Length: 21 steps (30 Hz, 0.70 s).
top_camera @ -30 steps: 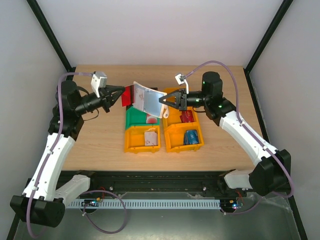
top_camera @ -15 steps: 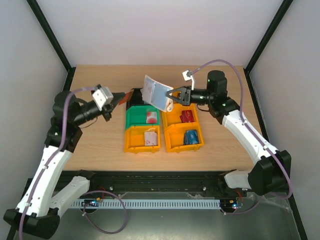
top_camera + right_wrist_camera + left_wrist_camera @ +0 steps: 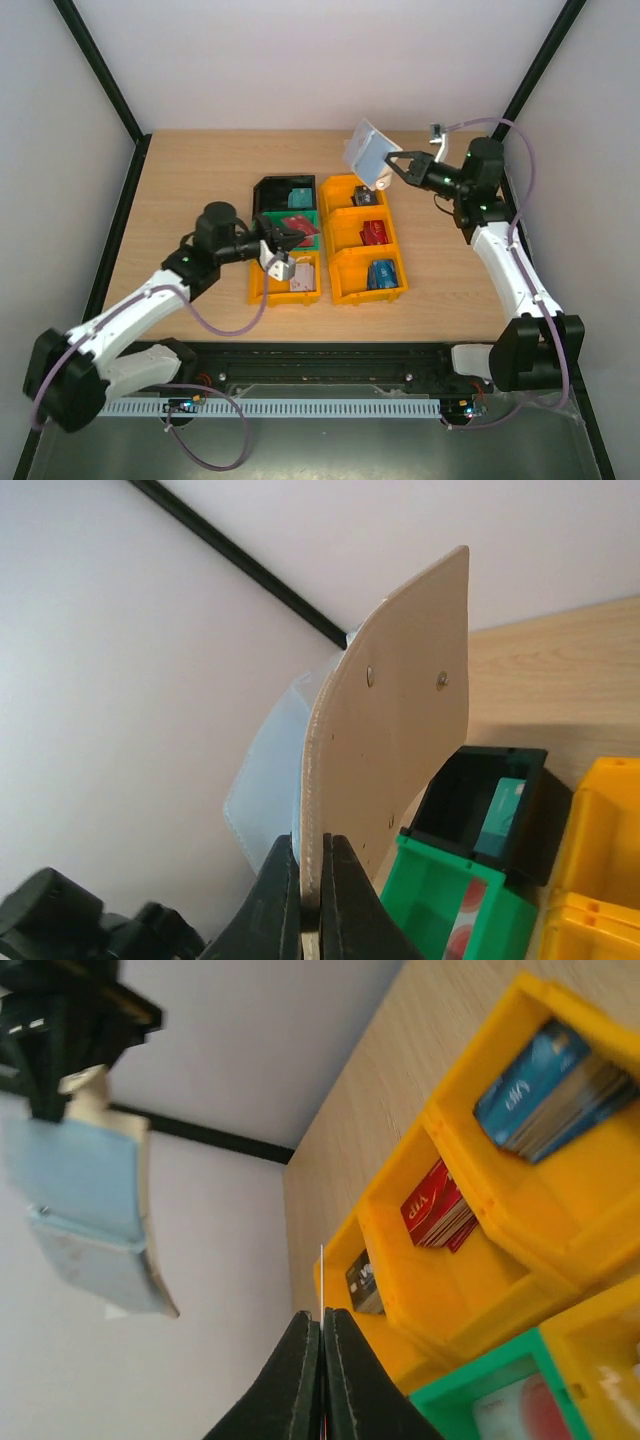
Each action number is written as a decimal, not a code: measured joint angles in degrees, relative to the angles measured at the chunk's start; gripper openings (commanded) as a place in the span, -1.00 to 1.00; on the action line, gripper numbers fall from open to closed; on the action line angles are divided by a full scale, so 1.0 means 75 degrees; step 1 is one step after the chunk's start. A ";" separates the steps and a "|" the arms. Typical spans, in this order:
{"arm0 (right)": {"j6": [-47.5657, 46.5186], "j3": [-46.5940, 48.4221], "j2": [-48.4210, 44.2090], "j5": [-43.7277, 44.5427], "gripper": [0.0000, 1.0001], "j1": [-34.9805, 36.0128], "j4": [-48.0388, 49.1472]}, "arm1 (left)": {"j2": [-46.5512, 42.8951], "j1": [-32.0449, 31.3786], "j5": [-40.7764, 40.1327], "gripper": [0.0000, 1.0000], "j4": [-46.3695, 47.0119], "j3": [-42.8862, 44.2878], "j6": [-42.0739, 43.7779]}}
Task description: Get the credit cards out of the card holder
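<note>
right jaws clamped on card holder [image 3: 368,152], held in the air over the desk's [image 3: 200,180] far edge, just right of the middle, left jaws clenched on a red card [image 3: 302,226] low over the green bin [image 3: 258,232] at mid-desk, other cards [image 3: 383,274] lying in orange bins [image 3: 368,296] beside it

White-shelled arms [image 3: 128,312] carry black joints, black left hand [image 3: 290,238] and right hand [image 3: 388,166], purple cables [image 3: 228,322].

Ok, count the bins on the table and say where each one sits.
6. Left column: black bin farthest, green bin middle, orange bin nearest. Right column, all orange: far bin, middle bin, near bin. None appears hidden.
</note>
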 measured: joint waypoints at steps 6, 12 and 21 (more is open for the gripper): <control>0.0245 -0.0111 -0.0134 -0.0242 -0.97 -0.0586 0.0338 | 0.2142 -0.0347 0.0216 -0.95 0.1757 0.0239 0.2372; 0.0265 -0.0111 -0.0061 -0.0609 -0.97 -0.0740 0.0428 | 0.4296 -0.0673 0.0527 -0.95 0.2687 0.1469 0.3244; 0.0181 -0.0111 0.0015 -0.0813 -0.97 -0.0761 0.0420 | 0.7143 -0.0968 0.0737 -0.95 0.3314 0.3523 0.3220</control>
